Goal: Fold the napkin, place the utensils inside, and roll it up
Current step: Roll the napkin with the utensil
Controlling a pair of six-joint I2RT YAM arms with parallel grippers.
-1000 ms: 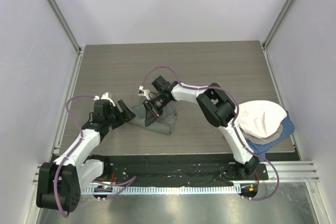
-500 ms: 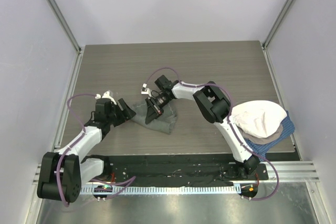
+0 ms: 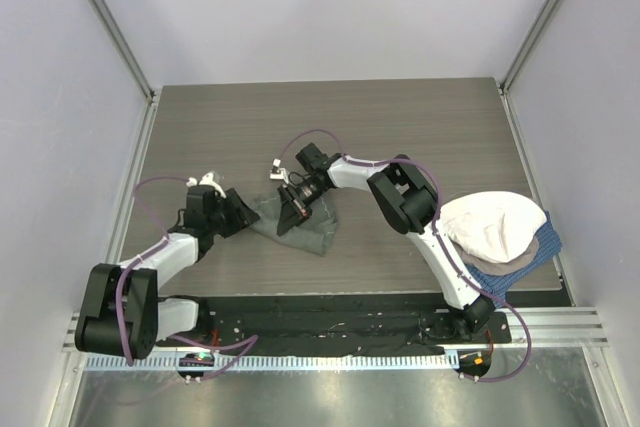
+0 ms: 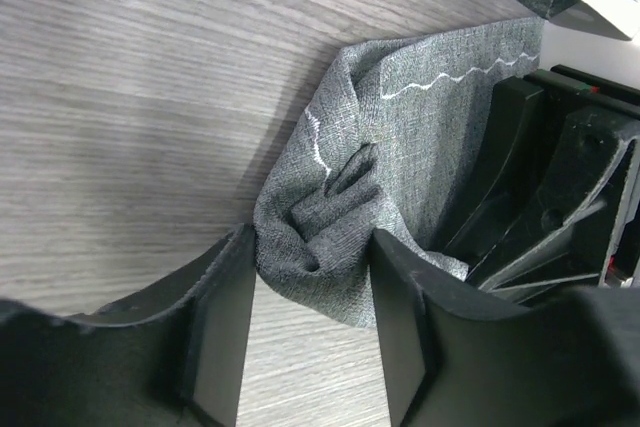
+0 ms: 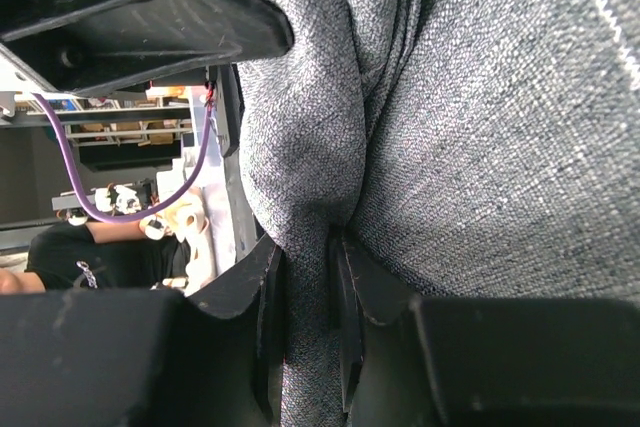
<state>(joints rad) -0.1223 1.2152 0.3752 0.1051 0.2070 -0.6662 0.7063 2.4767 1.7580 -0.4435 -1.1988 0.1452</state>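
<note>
1. From the top view, you have the napkin (image 3: 312, 230) lying bunched on the table (image 3: 420, 127), near its middle and a little toward the left arm. The left gripper (image 3: 247, 217) is at the cloth's left edge, down low. The right gripper (image 3: 291, 213) reaches across from the right and sits on the cloth's upper left part. Both tools are close together over the same end of the napkin. A cream cloth (image 3: 495, 225) is heaped on a blue checked cloth (image 3: 503, 277) at the table's right edge, well apart from the napkin.

2. From the left wrist, your two fingers (image 4: 215, 327) stand partly apart on either side of a crumpled corner of the napkin. The cloth touches both inner faces. You cannot tell whether it is pinched or only straddled. A pale wavy stitch line (image 4: 450, 75) runs along the cloth farther off. The black fingers of the right tool press into the napkin just beyond, on the right side of this view.

3. From the right wrist, your fingers (image 5: 262, 297) are nearly together, clamping a thin ridge of the napkin between them. Grey cloth fills most of this view. The left tool's dark finger sits at the top left, touching the napkin.
</note>
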